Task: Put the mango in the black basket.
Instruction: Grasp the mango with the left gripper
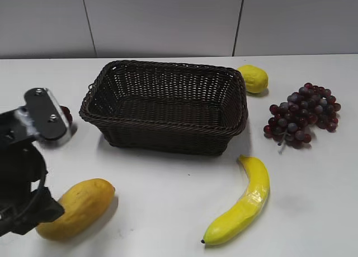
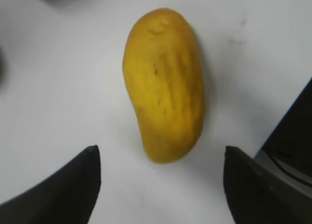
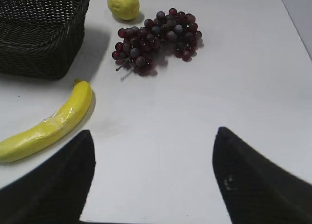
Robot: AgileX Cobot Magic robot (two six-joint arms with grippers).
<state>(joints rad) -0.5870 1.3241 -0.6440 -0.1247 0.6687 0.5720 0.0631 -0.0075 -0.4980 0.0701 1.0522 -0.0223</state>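
Observation:
The mango (image 1: pixel 78 206) is a plump yellow-orange fruit lying on the white table at the front left. In the left wrist view the mango (image 2: pixel 165 83) lies lengthwise just ahead of the jaws. My left gripper (image 2: pixel 161 156) is open and empty, its fingers apart on either side of the mango's near end without touching it; it also shows at the left edge of the exterior view (image 1: pixel 50 167). The black basket (image 1: pixel 168 78) stands empty at the table's middle back. My right gripper (image 3: pixel 153 141) is open and empty above bare table.
A banana (image 1: pixel 243 204) lies at the front right, also seen in the right wrist view (image 3: pixel 48 126). A lemon (image 1: pixel 253 78) and a bunch of dark grapes (image 1: pixel 305 114) lie right of the basket. A small dark red thing (image 1: pixel 67 115) is partly hidden behind my left gripper.

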